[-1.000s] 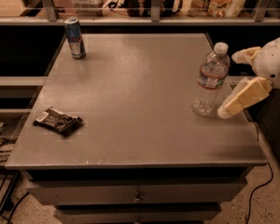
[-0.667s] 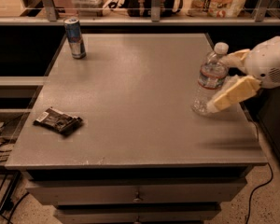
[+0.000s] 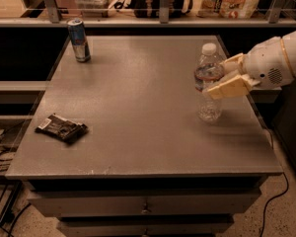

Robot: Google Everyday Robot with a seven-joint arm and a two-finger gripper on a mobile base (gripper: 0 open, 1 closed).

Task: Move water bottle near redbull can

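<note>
The water bottle (image 3: pixel 208 80) stands upright at about 3 o'clock on the worktop (image 3: pixel 138 93), well apart from the redbull can (image 3: pixel 79 39) in the 11 o'clock corner. The pincer (image 3: pixel 214 79) reaches in from 3 o'clock, its fingers (image 3: pixel 230 87) closing on either side of the bottle at the label band. Whether the base has left the surface I cannot tell.

The step in hand looks like the grasp still closing, with the carry not yet begun. The next move calls for a small lift, then a long sweep towards 10 o'clock, setting down just beside the can without knocking it. The dark snack packet (image 3: pixel 61 128) at 8 o'clock lies off that path.

A second ago the bottle stood upright, with the fingers only arriving.
</note>
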